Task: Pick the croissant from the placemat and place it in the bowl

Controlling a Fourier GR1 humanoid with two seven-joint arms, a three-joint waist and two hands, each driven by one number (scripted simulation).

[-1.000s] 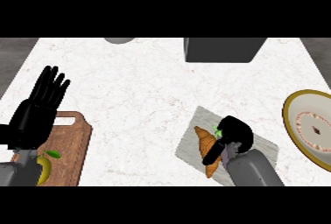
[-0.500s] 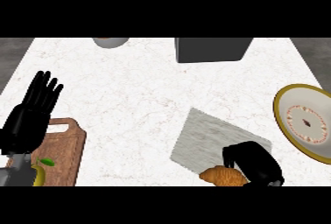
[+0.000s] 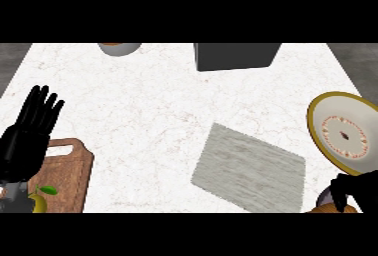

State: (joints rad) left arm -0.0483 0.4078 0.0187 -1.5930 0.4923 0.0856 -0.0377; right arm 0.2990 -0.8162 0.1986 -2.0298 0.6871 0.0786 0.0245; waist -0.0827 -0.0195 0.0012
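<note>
Kitchen: white marble desk (image 3: 148, 100); wooden cutting board (image 3: 66, 175) lower left; grey placemat (image 3: 251, 172) centre right; gold-rimmed bowl (image 3: 341, 132) at right edge.

Right hand (image 3: 353, 192) curls round the croissant (image 3: 331, 209) at the lower edge, beside the placemat (image 3: 251, 172).

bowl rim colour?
Yellow-gold rim on the bowl, pale inside with a reddish dotted ring; head view, right edge.
</note>
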